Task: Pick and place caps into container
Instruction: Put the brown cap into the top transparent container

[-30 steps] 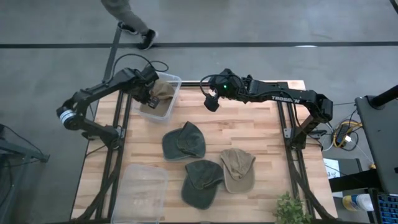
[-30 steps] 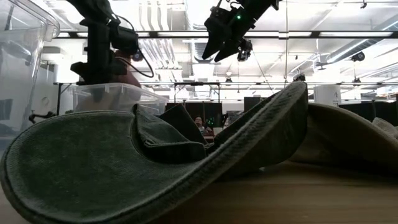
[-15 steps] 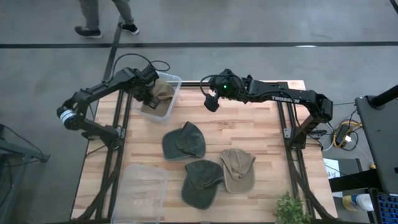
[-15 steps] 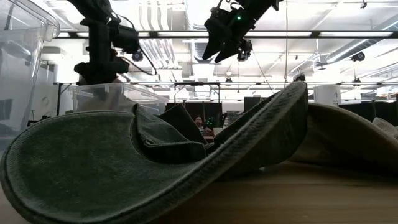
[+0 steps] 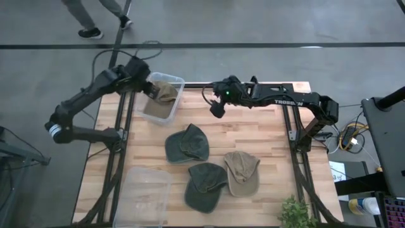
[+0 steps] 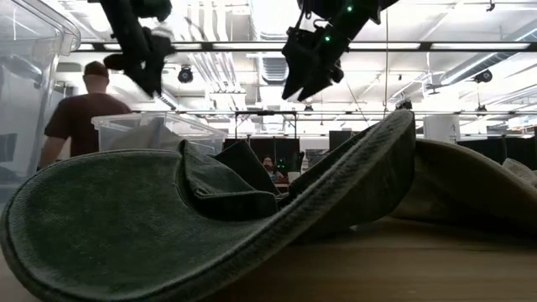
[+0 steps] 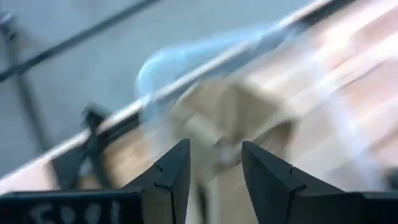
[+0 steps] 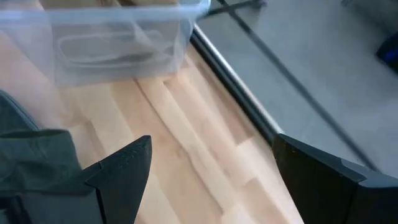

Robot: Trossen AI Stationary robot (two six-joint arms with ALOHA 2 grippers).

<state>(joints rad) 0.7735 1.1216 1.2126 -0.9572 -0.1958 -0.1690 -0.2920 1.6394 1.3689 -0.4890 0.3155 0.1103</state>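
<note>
A tan cap (image 5: pixel 164 94) lies inside the clear container (image 5: pixel 173 109) at the table's far left; it also shows in the left wrist view (image 7: pixel 227 118). My left gripper (image 5: pixel 145 85) hangs open and empty above the container's far left side, clear of it in the low view (image 6: pixel 143 71). My right gripper (image 5: pixel 217 109) is open and empty, high above the far middle of the table (image 6: pixel 309 77). Two dark green caps (image 5: pixel 187 144) (image 5: pixel 205 185) and one tan cap (image 5: pixel 242 172) lie on the table's middle.
A second clear container (image 5: pixel 144 196) stands at the near left corner. A potted plant (image 5: pixel 296 214) is at the near right edge. A person (image 6: pixel 82 117) walks beyond the far edge. Bare wood lies between my right gripper and the caps.
My left gripper has risen from the container's rim and drawn back toward the table's far left, and its arm has swung outward. My right gripper has come down a little. The person beyond the table has walked on to the left.
</note>
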